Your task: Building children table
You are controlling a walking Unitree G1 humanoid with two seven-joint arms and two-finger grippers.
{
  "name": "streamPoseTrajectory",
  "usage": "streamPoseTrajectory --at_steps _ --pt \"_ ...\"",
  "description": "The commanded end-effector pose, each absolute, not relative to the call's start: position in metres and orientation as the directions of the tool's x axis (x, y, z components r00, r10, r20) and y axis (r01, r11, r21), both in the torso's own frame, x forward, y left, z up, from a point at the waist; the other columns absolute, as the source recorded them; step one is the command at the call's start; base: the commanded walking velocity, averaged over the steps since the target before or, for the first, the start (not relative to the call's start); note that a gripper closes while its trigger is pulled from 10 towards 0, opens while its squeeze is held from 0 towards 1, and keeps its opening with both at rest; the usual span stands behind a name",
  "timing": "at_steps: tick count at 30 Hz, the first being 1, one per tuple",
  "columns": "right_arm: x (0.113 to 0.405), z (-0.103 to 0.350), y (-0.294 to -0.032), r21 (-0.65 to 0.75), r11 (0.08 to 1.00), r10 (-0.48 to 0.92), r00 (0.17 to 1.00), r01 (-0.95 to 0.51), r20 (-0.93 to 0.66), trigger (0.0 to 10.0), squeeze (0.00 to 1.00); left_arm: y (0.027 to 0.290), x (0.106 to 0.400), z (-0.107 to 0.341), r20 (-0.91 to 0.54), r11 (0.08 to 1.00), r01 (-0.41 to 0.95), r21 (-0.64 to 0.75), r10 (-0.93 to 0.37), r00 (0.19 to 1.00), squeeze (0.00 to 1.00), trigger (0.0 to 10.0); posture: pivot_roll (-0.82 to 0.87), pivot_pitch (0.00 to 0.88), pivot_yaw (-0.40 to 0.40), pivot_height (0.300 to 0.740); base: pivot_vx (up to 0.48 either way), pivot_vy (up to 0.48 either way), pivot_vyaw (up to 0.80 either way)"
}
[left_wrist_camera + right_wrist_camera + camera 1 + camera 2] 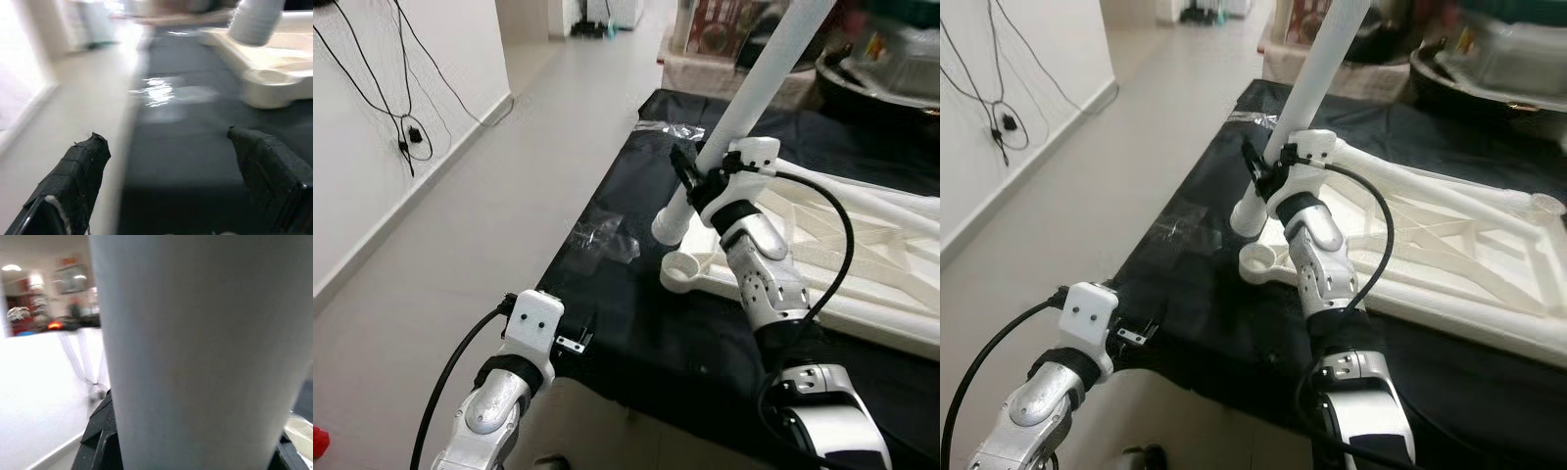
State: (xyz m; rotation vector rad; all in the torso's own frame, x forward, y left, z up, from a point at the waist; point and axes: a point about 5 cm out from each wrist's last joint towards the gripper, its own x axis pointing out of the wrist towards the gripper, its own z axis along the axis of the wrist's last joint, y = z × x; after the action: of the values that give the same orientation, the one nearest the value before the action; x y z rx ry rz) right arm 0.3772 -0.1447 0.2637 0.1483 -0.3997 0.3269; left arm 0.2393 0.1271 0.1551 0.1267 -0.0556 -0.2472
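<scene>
A long white table leg (759,73) leans steeply over the black-covered surface. My right gripper (697,171) is shut on it just above its lower end (668,227). That end sits right behind the round corner socket (683,264) of the white tabletop (862,264), which lies underside up. In the right wrist view the leg (195,342) runs between the black fingers (100,435). My left gripper (164,137) stands open and empty at the surface's near left edge, with its wrist (533,323) low beside the cloth.
Pieces of clear tape lie on the black cloth (636,323). Grey floor runs along the left, with cables (406,132) hanging on the white wall. Cluttered boxes and a dark basin (891,59) stand behind the tabletop.
</scene>
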Motion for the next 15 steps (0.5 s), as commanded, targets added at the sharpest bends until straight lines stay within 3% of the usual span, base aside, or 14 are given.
streamPoseTrajectory --at_steps 1,15 --pt "0.375 0.256 -0.132 0.086 0.92 0.323 0.862 -0.383 0.391 10.0 0.0 0.129 0.238 0.144 -0.016 0.963 0.235 0.13 -0.235 0.972 0.0 10.0 0.15 0.121 -0.075 0.74 0.0 0.0 0.0" --pt "0.353 0.255 -0.117 0.058 0.933 0.296 0.85 -0.354 0.435 10.0 0.0 0.131 0.246 0.16 0.064 0.973 0.176 0.151 -0.187 0.98 0.0 10.0 0.14 0.096 -0.076 0.74 0.0 0.0 0.0"
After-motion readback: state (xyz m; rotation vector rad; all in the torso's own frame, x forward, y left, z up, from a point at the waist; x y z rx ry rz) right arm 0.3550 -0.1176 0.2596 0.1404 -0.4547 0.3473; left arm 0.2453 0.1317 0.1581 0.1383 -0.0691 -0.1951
